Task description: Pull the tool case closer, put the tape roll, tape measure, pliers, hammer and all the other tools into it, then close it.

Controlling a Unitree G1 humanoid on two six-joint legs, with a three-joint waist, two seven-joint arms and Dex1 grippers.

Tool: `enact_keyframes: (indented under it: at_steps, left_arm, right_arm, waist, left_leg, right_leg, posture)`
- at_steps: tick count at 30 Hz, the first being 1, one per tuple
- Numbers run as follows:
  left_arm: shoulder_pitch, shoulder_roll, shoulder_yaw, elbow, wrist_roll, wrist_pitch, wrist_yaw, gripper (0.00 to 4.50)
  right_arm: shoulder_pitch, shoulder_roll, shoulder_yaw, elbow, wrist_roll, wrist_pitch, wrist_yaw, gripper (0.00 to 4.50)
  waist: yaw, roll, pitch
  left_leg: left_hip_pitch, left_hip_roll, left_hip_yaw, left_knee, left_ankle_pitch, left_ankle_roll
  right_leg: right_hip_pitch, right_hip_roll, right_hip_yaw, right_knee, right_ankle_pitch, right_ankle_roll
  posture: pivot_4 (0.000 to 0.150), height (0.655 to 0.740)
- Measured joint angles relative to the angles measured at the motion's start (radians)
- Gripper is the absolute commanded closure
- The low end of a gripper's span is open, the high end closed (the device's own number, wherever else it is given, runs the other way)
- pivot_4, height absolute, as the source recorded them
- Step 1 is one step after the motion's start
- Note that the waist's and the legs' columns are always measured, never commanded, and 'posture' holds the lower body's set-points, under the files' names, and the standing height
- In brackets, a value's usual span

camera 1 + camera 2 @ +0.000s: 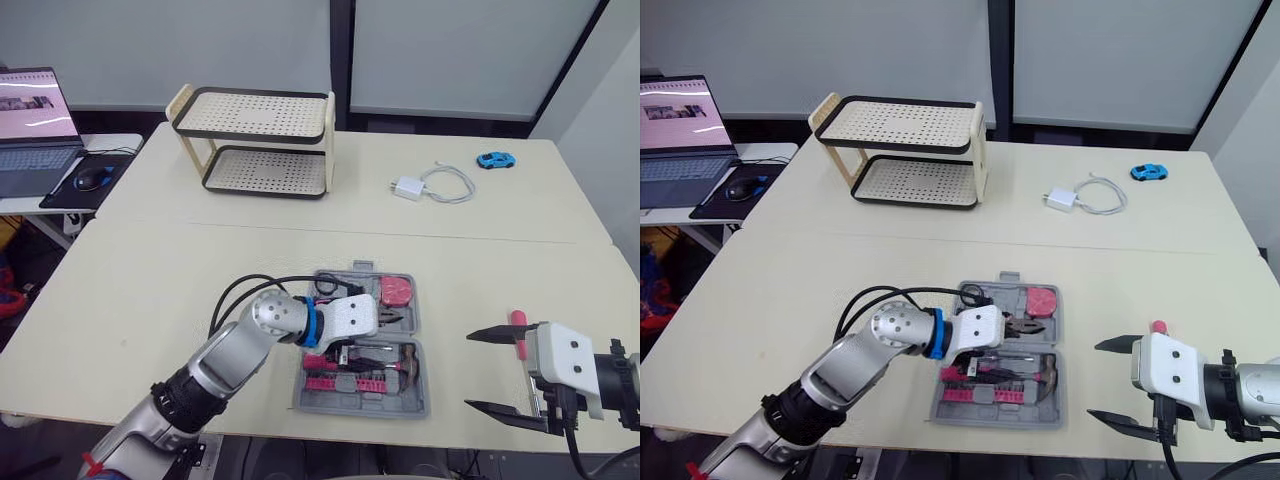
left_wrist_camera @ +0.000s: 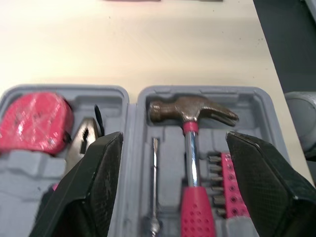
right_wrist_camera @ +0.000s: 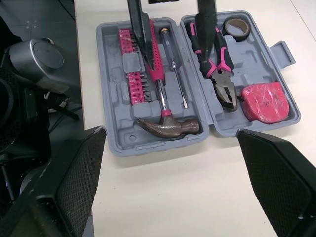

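Note:
The grey tool case lies open near the table's front edge. Its near half holds the hammer, a screwdriver and pink bits. The far half holds the pliers, the pink tape measure and the tape roll. My left gripper hovers open just over the case, its fingers on either side of the hammer's handle, touching nothing. To the right of the case, my right gripper stands open and empty. A small pink-handled tool lies on the table beneath it.
At the back of the table stands a two-tier perforated rack. To its right are a white charger with cable and a blue toy car. A laptop and a mouse sit on a side desk at the left.

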Motion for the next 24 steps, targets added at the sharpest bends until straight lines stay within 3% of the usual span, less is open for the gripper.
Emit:
enact_keyframes:
  at_steps: [8,24]
  left_arm:
    - [0.021,0.007,0.006,0.108,0.032,-0.140,-0.015,4.44]
    - [0.044,-0.004,-0.029,0.196,0.120,-0.232,-0.031,4.48]
  right_arm:
    - [-0.002,0.002,0.000,0.000,0.000,0.008,-0.001,0.00]
    - [-0.003,0.004,0.000,-0.002,0.000,0.010,-0.001,0.00]
  waist:
    - [0.000,0.000,0.000]
    - [0.000,0.000,0.000]
  left_leg:
    - [0.000,0.000,0.000,0.000,0.000,0.000]
    - [0.000,0.000,0.000,0.000,0.000,0.000]
  right_leg:
    - [0.000,0.000,0.000,0.000,0.000,0.000]
    - [0.000,0.000,0.000,0.000,0.000,0.000]
  posture:
    - [0.150,0.7350]
    - [0.150,0.7350]
